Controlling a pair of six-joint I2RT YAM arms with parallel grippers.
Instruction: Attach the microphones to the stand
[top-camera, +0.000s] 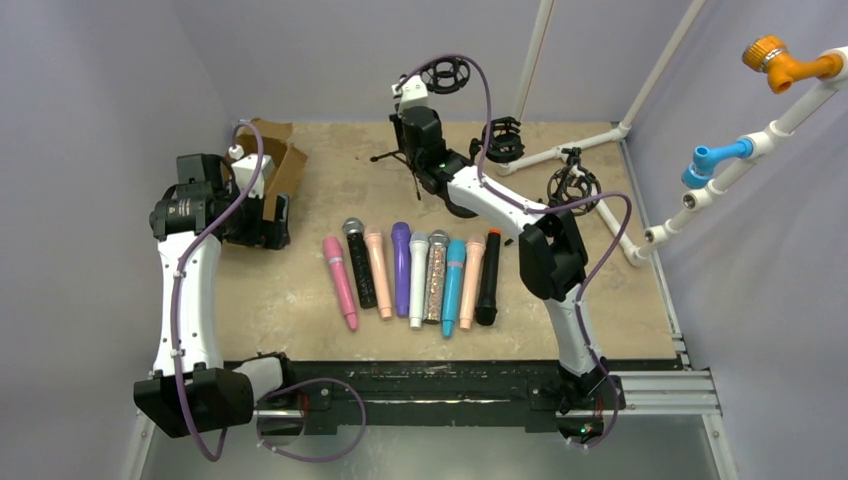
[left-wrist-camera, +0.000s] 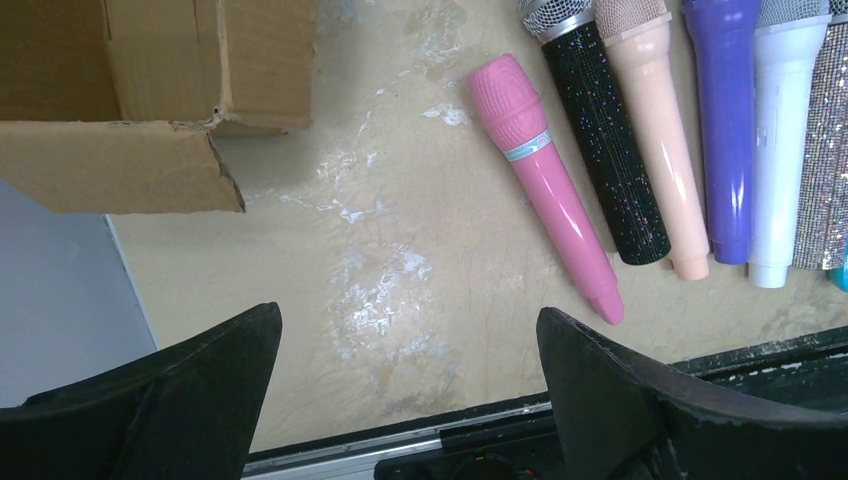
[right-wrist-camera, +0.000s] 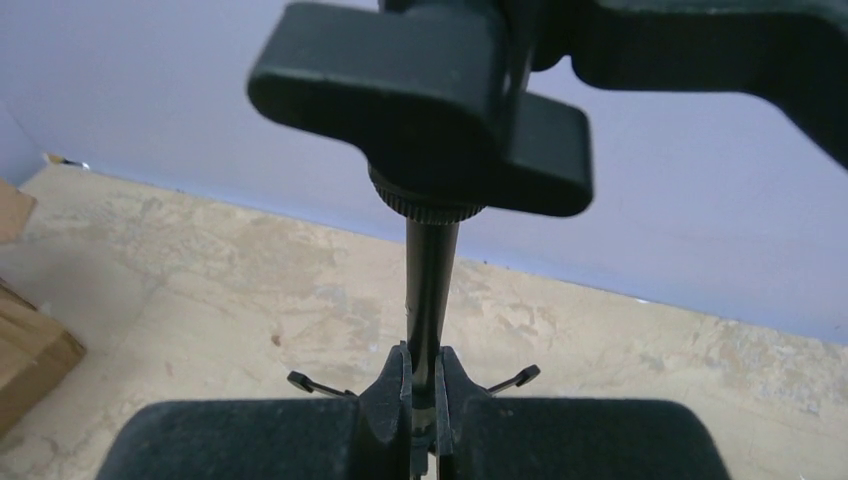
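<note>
Black pole of the stand (right-wrist-camera: 432, 290), thin and upright, clenched between the fingers of the right tool (right-wrist-camera: 425, 395). Directly above the grip: a broad wing knob (right-wrist-camera: 430, 110), blurred, blocking part of the stand beyond it. Just past the fingertips, low down: two tripod legs (right-wrist-camera: 518, 377), splayed left and right over the counter (right-wrist-camera: 200, 270). Far left of this tool: a corner of a cardboard box (right-wrist-camera: 30, 360). Above the same tool in the top view: one ring mount (top-camera: 445, 75); to its right, two more by a white pipe frame (top-camera: 560, 152).

Left tool (left-wrist-camera: 408, 325) released, jaws wide, only bare counter between them. Ahead and left of it: the box. Ahead and right: the microphones (top-camera: 418, 278), the pink microphone (left-wrist-camera: 555, 200) nearest.

Right tool's fingers hidden under its own wrist in the top view. Several microphone heads cut off by the edge of the left wrist view.

Microphones flat on the counter, side by side in one row, well behind the right tool, toward the arm bases. Long axes near parallel, heads toward the far wall; pink one slightly slanted. Stand's long axis vertical.
</note>
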